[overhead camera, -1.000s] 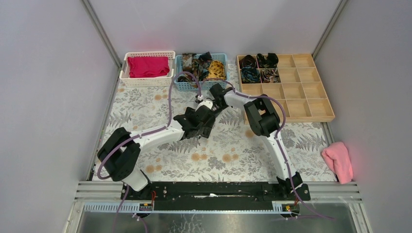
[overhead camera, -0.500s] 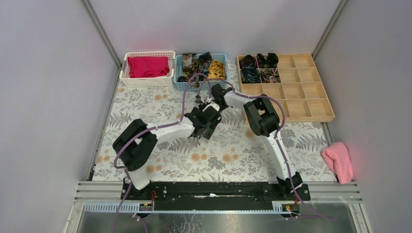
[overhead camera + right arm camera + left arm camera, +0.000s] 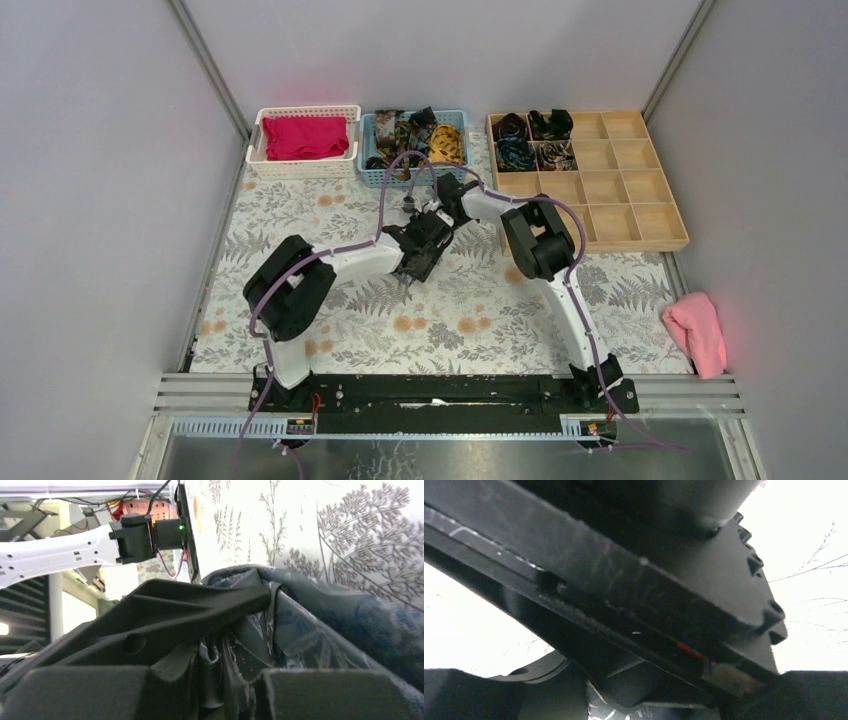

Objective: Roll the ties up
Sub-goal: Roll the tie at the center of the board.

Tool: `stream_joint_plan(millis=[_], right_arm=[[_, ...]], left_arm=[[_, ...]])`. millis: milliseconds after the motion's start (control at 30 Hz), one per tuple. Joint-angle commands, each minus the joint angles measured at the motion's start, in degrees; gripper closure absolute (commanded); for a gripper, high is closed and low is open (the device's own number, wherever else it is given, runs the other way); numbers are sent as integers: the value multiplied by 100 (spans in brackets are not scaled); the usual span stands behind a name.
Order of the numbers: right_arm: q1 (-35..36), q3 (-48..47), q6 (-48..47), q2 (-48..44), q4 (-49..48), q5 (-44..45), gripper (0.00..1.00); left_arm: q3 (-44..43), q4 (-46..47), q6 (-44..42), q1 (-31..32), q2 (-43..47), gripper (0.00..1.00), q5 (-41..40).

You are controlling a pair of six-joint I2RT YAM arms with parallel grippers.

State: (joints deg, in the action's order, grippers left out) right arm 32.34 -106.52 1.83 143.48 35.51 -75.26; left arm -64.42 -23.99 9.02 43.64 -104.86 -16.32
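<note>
One dark blue tie [image 3: 340, 630] is clamped in my right pincer [image 3: 260, 630], of the left pincer [image 3: 420, 245] I cannot tell; I judge this is the rolling step, next needs careful winding.

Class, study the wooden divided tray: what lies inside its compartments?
Four rolled ties sit in the wooden tray's four far-left compartments; the other visible ones are bare wood. The right arm hides its near-left corner.

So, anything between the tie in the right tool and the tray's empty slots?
Nothing loose that shows. The tie sits clamped in the right tool; toward the tray there is only bare tablecloth and the right arm's own elbow.
</note>
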Motion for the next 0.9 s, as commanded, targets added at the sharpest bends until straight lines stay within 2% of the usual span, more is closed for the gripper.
stream_joint_plan(millis=[0, 67, 100, 233, 367, 433, 767, 867], right_arm=[[4, -107, -6, -31, 107, -118, 96], [-11, -103, 27, -83, 86, -80, 97], [-18, -103, 60, -98, 90, -58, 94], [-116, -44, 91, -181, 75, 112, 64], [-274, 222, 504, -413, -468, 385, 56], [-395, 481, 904, -613, -985, 571, 47], [-982, 1011, 1740, -1208, -1997, 1133, 40], [-1168, 990, 1955, -1264, -2173, 1123, 34]], left_arm=[[-116, 62, -20, -123, -203, 52, 131], [-139, 35, 11, -134, -272, 54, 159], [-143, 27, 9, -136, -314, 54, 196], [-203, -47, 46, -179, -458, 58, 250], [-217, -83, 57, -215, -528, 59, 362], [-232, -103, 73, -238, -558, 59, 372], [-242, -150, 90, -284, -717, 58, 428], [-257, -166, 91, -296, -754, 59, 434]])
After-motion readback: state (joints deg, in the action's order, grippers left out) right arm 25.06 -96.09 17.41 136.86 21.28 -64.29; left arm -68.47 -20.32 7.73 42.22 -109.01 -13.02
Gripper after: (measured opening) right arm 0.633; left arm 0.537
